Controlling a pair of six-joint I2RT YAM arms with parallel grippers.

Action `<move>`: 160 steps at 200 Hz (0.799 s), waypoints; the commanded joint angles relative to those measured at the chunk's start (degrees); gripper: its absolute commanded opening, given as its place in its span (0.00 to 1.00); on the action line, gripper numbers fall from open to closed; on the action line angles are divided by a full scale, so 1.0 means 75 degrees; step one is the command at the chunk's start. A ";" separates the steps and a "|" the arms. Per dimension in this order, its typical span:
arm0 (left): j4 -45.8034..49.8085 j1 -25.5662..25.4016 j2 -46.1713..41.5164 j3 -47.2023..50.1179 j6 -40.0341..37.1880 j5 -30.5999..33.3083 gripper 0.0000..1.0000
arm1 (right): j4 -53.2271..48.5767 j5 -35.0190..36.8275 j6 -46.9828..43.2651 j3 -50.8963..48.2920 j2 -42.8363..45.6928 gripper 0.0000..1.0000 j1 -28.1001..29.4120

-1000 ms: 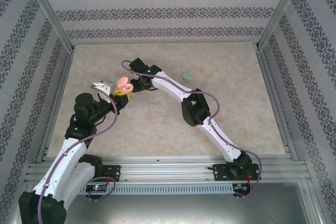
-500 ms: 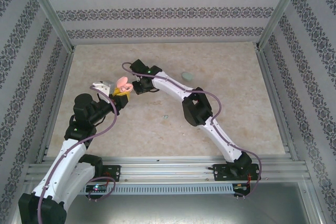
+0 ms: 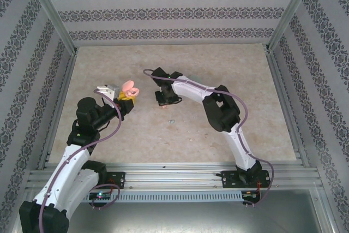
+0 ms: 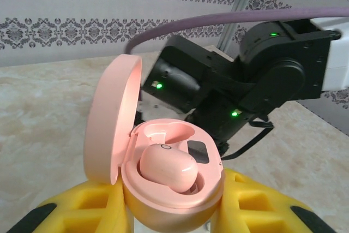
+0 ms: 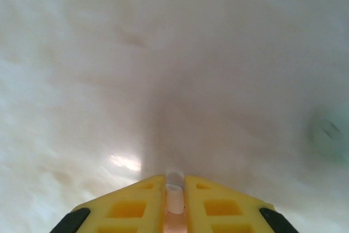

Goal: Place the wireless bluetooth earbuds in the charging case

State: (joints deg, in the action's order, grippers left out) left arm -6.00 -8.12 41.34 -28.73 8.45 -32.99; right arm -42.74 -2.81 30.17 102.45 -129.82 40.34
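My left fingers [image 4: 90, 211] are clamping the open pink charging case [image 4: 170, 204] (one pink earbud [image 4: 166, 168] seated inside); my right fingers [image 5: 131, 208], nearly closed, are pinching a small pinkish bud [image 5: 174, 197].

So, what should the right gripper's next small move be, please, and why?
Probably lift the right gripper: it is pinching a small bud, and the pink case in the left gripper has one earbud seated, one slot empty.

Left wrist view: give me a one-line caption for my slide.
Left pincer grips an open pink case with one pink bud in it, right arm behind.
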 commanded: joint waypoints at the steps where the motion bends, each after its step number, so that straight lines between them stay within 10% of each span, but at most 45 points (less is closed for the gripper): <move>1: -0.0440 0.0077 0.0070 -0.0100 0.0221 -0.0343 0.07 | 0.0315 0.0131 0.0941 -0.1264 0.0867 0.16 -0.0293; 70: -0.1100 -0.0042 0.0739 -0.0174 0.0548 -0.0907 0.07 | 0.1375 0.0001 0.1724 -0.4735 0.2911 0.20 -0.1510; 160: -0.1294 -0.0507 0.1339 -0.0388 0.0317 -0.0940 0.06 | 0.1103 0.0236 0.0570 -0.4967 0.4439 0.35 -0.1302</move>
State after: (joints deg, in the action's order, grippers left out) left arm -12.12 -10.94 51.09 -29.45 11.40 -38.89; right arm -32.80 -3.29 39.18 64.12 -98.37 28.47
